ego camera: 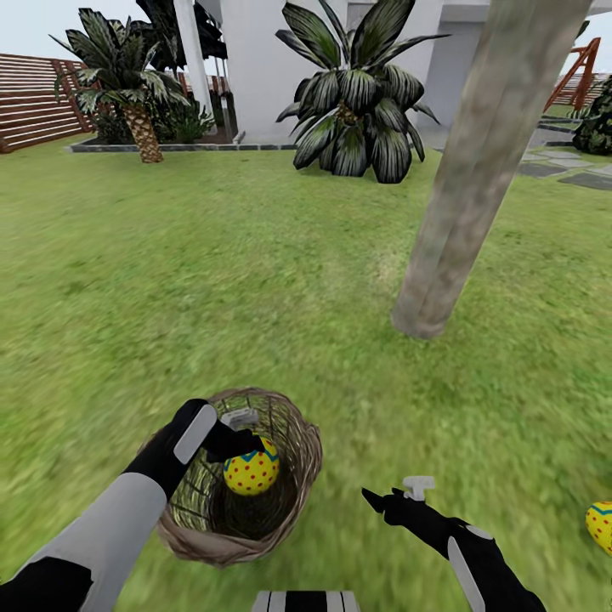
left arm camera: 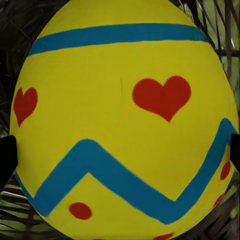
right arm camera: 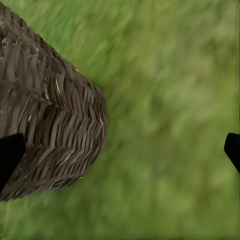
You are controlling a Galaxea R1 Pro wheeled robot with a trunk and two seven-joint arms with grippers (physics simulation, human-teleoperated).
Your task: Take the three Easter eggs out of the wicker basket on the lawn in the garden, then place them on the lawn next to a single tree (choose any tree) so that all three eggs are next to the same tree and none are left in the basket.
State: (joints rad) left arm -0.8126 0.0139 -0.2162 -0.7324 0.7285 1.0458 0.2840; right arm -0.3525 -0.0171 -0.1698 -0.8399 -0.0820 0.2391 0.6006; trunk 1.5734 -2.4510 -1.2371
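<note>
The egg sat inside the basket on the lawn, its yellow shell and zigzag band close before the left wrist camera. The left gripper reached into the basket from the near-left side, directly against the egg's upper left. Its dark fingertips showed at either flank of the shell, so it looked to be clamped on the egg — though whether the pads truly pressed it could not be made out. The egg's long axis ran roughly across the gripper's line of sight, narrower end toward the top of the wrist view.

The left arm was plainly the nearer one. The right gripper hovered over grass just right of the basket, fingers apart and holding nothing, the basket's wall beside it.

A second egg lay on the lawn at the far right edge. The tree rose beyond the basket, up and to the right — that was the way the lifted egg would have to travel.
</note>
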